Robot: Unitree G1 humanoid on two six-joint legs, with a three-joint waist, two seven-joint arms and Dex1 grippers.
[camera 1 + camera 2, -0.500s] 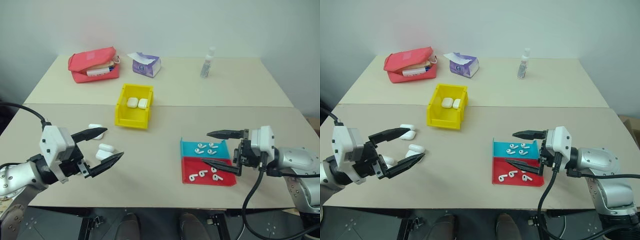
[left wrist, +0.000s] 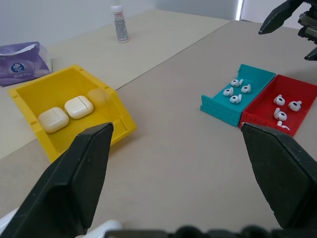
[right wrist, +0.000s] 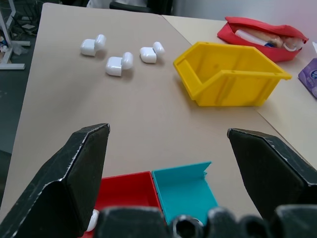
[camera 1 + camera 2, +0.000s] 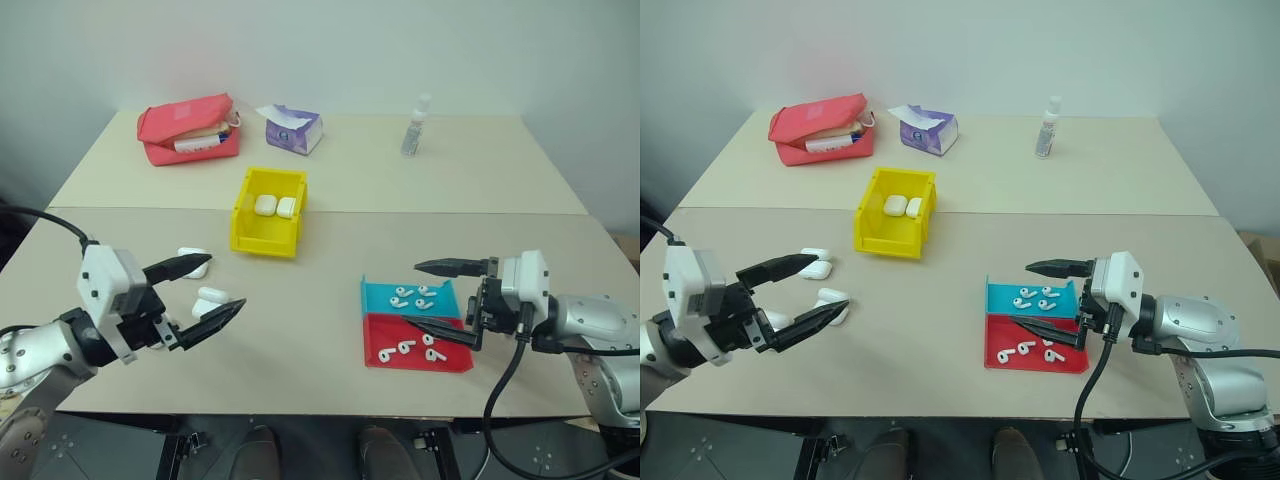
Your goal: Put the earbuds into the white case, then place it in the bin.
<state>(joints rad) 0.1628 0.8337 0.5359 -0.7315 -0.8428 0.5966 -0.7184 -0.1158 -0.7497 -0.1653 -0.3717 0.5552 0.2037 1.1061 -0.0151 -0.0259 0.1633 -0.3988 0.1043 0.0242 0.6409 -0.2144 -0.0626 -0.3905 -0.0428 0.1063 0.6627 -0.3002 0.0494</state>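
Left claw [image 4: 195, 295] edges toward upper left, spread wide and empty, over an open white case [image 4: 210, 301] on the bench [image 4: 330, 240]. Right claw [image 4: 447, 301] gapes empty above the earbuds [image 4: 412, 296], centre right; the bin [image 4: 268, 211] holds two cases. Nothing's grasped yet.

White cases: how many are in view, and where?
5. Two closed white cases lie in the yellow bin; three open ones sit on the table by the left tool.
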